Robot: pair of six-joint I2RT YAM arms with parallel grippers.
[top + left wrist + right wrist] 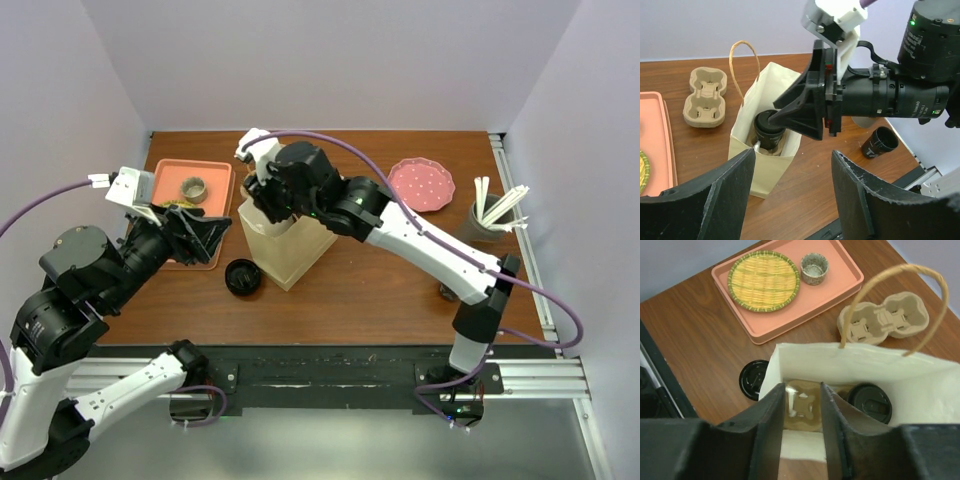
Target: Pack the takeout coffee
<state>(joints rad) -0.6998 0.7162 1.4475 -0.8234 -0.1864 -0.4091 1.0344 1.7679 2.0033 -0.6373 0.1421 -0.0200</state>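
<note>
A white paper bag (287, 250) stands mid-table with a tan carrier (805, 405) in its bottom. One takeout coffee (870, 402), black with a black lid, sits in the carrier's right-hand slot, also seen in the left wrist view (769, 132). My right gripper (802, 387) hangs in the bag's mouth, open, with only the empty left slot between its fingers and the cup just beside its right finger. A black cup (243, 277) lid lies on the table left of the bag. A second black cup stands upright near the right arm's base. My left gripper (792, 185) is open and empty, left of the bag.
A salmon tray (220, 172) at the back left holds a woven mat (764, 280) and a small ceramic cup (814, 267). A spare pulp carrier (705, 96) lies behind the bag. A pink plate (421, 184) and a grey holder of sticks (488, 218) sit at the right.
</note>
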